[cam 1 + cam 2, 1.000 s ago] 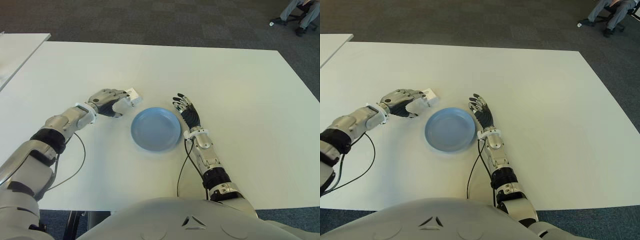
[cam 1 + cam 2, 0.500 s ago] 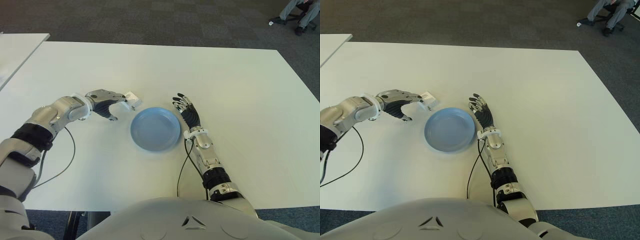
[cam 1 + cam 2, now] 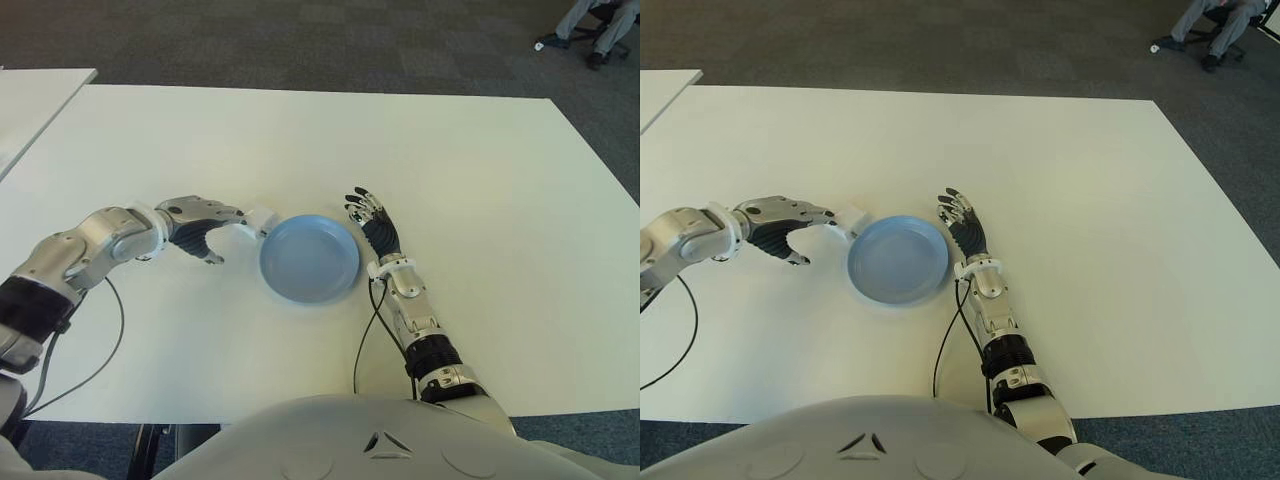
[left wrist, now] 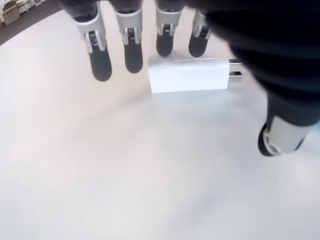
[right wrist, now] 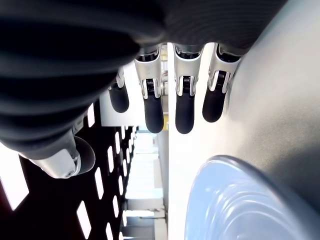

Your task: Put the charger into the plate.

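Note:
The white charger (image 3: 258, 219) lies flat on the white table (image 3: 480, 200), close against the left rim of the blue plate (image 3: 310, 260). My left hand (image 3: 222, 232) is left of it, with its fingers arched over the table. In the left wrist view the fingertips (image 4: 131, 57) sit at the charger's (image 4: 187, 76) far edge. The thumb (image 4: 277, 140) stays apart from it, so nothing is gripped. My right hand (image 3: 372, 222) shows just right of the plate, fingers straight and holding nothing.
A second white table (image 3: 40, 100) shows at the far left. A seated person's legs (image 3: 600, 25) are at the far right on the dark carpet. Black cables trail from both forearms (image 3: 365, 340) towards the table's near edge.
My left hand has drawn back to the left and nearer to me. The charger has come nearer too, now at the plate's left rim. The right hand is unchanged.

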Robot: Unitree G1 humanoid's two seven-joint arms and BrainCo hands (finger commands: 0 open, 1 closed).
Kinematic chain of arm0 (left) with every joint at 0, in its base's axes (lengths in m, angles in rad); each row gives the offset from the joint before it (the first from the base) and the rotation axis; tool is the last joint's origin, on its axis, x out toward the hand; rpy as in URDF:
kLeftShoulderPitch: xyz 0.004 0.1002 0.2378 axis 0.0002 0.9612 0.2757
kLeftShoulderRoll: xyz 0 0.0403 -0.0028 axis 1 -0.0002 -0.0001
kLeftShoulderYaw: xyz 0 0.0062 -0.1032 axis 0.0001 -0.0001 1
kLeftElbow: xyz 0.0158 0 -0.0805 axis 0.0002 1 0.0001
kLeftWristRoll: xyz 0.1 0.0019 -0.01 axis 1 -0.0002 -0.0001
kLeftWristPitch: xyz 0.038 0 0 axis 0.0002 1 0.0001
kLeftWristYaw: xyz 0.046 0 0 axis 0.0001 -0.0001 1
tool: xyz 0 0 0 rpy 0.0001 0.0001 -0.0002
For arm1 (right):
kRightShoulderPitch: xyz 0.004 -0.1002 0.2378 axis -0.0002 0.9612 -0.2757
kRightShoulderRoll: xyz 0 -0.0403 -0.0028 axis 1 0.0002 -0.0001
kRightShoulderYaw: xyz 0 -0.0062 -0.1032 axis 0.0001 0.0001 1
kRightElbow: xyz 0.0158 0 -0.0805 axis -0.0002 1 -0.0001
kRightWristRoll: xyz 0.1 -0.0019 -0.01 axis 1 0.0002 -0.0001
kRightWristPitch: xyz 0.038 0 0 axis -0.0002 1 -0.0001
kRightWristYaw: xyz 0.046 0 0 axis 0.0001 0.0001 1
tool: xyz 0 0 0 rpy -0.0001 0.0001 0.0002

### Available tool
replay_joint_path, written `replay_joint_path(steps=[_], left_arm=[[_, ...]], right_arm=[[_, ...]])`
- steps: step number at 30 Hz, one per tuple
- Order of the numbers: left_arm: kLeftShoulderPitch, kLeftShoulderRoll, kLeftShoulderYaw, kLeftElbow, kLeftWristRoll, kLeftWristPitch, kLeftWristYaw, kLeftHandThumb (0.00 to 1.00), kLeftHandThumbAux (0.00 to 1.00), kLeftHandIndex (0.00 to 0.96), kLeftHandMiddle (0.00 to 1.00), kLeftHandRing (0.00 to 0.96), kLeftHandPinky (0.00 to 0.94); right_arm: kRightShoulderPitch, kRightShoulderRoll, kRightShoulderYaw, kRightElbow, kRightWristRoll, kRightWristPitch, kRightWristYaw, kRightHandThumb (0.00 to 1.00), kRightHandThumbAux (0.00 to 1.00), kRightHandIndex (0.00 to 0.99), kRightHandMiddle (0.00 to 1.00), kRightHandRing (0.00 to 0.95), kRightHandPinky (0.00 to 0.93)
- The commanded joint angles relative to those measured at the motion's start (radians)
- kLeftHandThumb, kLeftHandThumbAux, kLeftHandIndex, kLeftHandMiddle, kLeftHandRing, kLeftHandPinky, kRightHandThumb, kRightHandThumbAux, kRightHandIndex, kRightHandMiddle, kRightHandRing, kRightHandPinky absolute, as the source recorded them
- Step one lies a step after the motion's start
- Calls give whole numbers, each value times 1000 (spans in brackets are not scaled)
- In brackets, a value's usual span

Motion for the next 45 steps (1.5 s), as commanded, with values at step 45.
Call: replay_joint_path(steps=[45], left_arm=[[187, 74, 47, -364, 516, 60, -326, 0, 435, 77, 116, 104, 116]], right_arm=[[2, -12, -50, 54, 5, -5, 14, 0, 503, 116, 303, 272, 202]])
